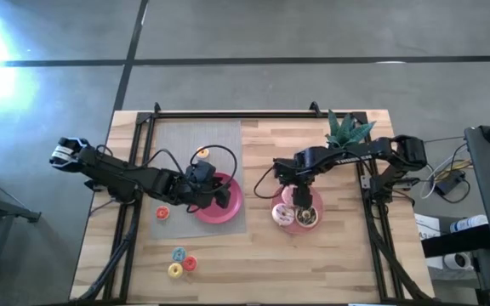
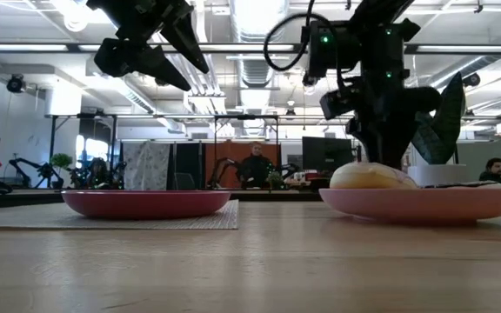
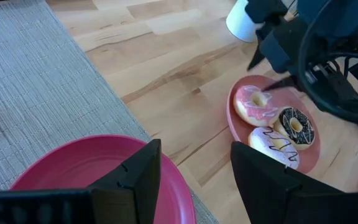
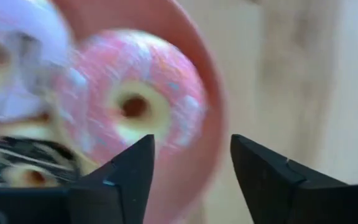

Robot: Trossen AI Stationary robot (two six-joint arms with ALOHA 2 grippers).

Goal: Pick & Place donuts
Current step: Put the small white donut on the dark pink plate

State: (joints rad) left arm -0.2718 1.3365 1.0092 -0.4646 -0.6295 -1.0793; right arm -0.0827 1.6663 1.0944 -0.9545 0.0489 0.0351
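Jaws of the right gripper (image 4: 188, 180) (spread apart) hover just above the pink donut (image 4: 138, 102).

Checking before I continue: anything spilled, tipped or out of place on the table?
Nothing stands out. Three donuts sit on the right plate, the left plate is bare, small donuts lie loose on the table; both end effectors hover open.

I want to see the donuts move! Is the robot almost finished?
Not yet. Three big donuts, pink, chocolate and white-iced, still sit on the right plate. The open right gripper hovers just above the pink one, holding nothing. The left plate is empty, with the open left gripper over it.
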